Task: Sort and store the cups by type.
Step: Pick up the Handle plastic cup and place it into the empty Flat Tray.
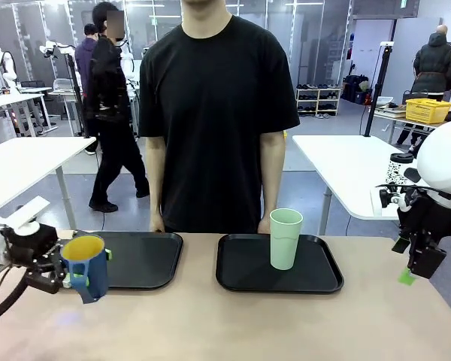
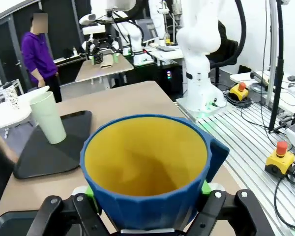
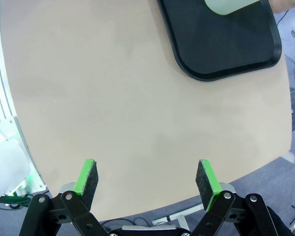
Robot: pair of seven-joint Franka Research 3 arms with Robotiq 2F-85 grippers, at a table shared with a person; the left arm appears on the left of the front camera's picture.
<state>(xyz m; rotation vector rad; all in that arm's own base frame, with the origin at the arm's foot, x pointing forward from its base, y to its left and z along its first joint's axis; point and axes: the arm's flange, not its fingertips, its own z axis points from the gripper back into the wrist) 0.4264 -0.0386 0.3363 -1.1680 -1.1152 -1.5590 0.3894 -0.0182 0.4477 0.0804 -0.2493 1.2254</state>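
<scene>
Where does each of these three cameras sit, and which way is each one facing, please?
Front view: between the arms, facing the person; left gripper holds the dark blue yellow-lined mug.
Left wrist view: along its fingers, clamped on the mug.
Right wrist view: over the beige table, green pads apart.
Shared: the pale mint-green tumbler on the right black tray.

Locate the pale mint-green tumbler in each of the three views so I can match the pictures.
Front view: the tumbler stands upright on the right-hand black tray, right of centre.
Left wrist view: the tumbler stands at upper left, on the same tray, beyond the blue mug that the left gripper holds.
Right wrist view: a cropped sliver of the tumbler at the top edge.
Shared landmark: that tray.
</scene>
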